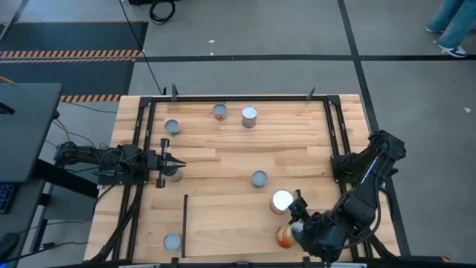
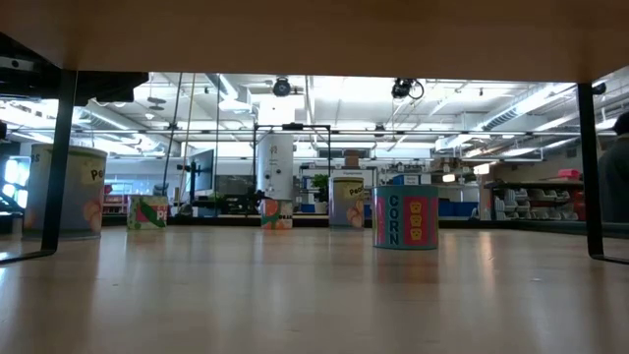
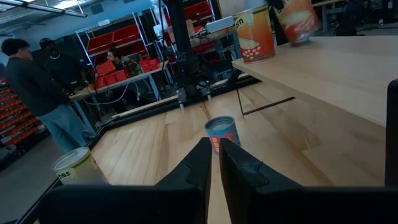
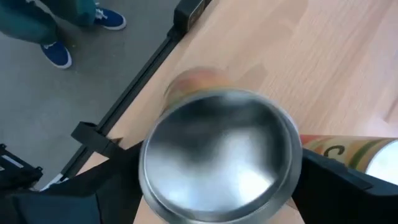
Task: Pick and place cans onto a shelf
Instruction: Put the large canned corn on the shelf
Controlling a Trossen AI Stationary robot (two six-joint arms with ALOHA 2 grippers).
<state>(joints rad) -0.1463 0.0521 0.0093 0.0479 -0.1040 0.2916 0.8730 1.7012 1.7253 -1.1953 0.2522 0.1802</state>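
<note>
The shelf (image 1: 223, 223) is a raised light-wood panel at the table's near side. On it stands a white-topped can (image 1: 282, 201), and just nearer the table's front my right gripper (image 1: 296, 223) is shut on an orange-sided can (image 1: 283, 237) with a grey metal top (image 4: 217, 155). Several more cans stand on the table: three at the far side (image 1: 219, 112), one mid-table (image 1: 259, 179), one near left (image 1: 172, 241). My left gripper (image 1: 181, 161) is shut and level at the left, beside another can (image 1: 172, 176). My right gripper has the orange-sided can between its two fingers, one on each side of the wall (image 4: 146, 165) just below the top rim. The fingers (image 4: 106, 186) come slanting down from above. The can sits tilted in the hold. Whether its bottom touches the shelf does not show.
Black rails (image 1: 184, 223) bound the shelf, and a black frame (image 1: 335, 126) runs round the table. The white-topped can (image 4: 348, 149) stands close beside the held one. The low view looks under the shelf (image 2: 314, 29) at cans such as one marked CORN (image 2: 405, 217). People stand beyond the table (image 3: 37, 81).
</note>
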